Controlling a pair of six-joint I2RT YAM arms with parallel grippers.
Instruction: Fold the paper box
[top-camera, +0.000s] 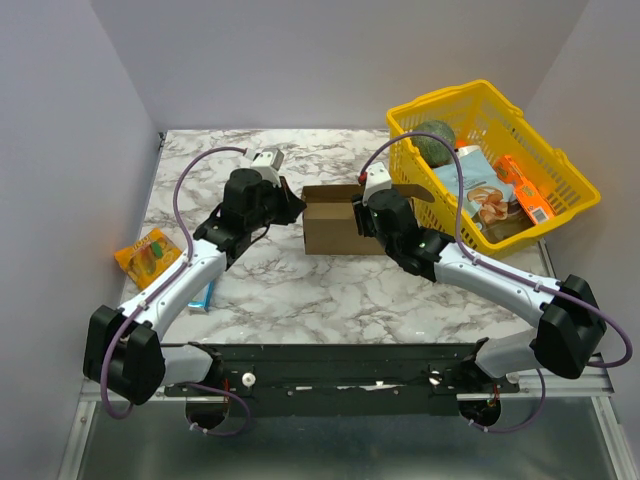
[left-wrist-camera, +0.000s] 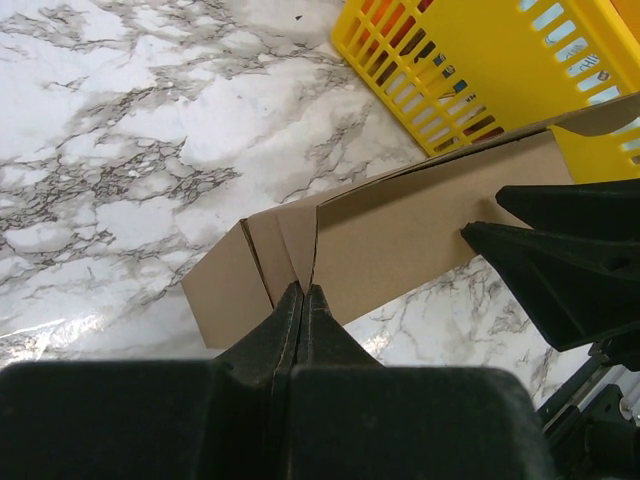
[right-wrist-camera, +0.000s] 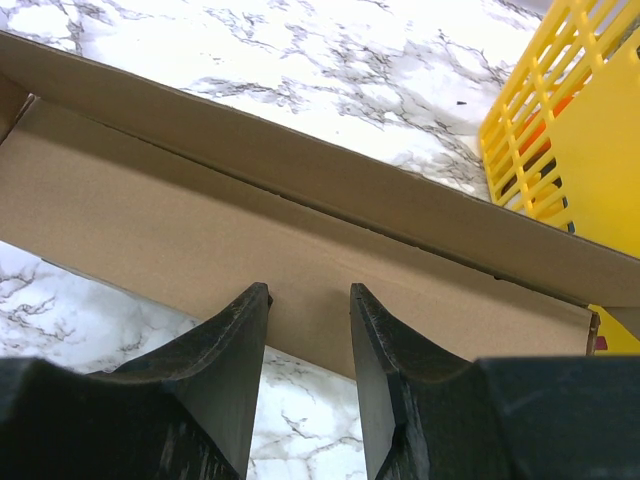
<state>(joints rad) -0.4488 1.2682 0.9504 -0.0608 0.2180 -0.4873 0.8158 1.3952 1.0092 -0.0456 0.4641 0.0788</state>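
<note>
**A:** Where's the paper box (top-camera: 330, 225) sitting?

**B:** In the middle of the worktop (top-camera: 300, 295), partly stood up. It has one claw at its left end and the other at the middle of its long side, and the yellow basket (left-wrist-camera: 480, 60) is just past its right end.

**A:** And the claws?

**B:** The left claw (left-wrist-camera: 303, 300) is shut tight, with its tips against the folded corner at the left end. I can't tell whether a thin layer of card is pinched there. The right claw (right-wrist-camera: 308, 300) stands about half open at the long side wall with nothing between the jaws, so it looks to be bracing the wall rather than holding it.

**A:** How do you reckon the box will handle?

**B:** It looks light and thin. The flat panels should be stiff enough, but they will hinge readily along the creases. My guess is that a sideways push would slide it over the smooth marble instead of folding it, so one claw has to steady it while the other works. A hard pinch could dent the card or put in a crease where none belongs.

**A:** Where's the best place to take hold?

**B:** On a free flap edge near a crease, pinching across the thickness of the card. For pushing, press flat against the middle of a wall, not at a corner tab.
</note>
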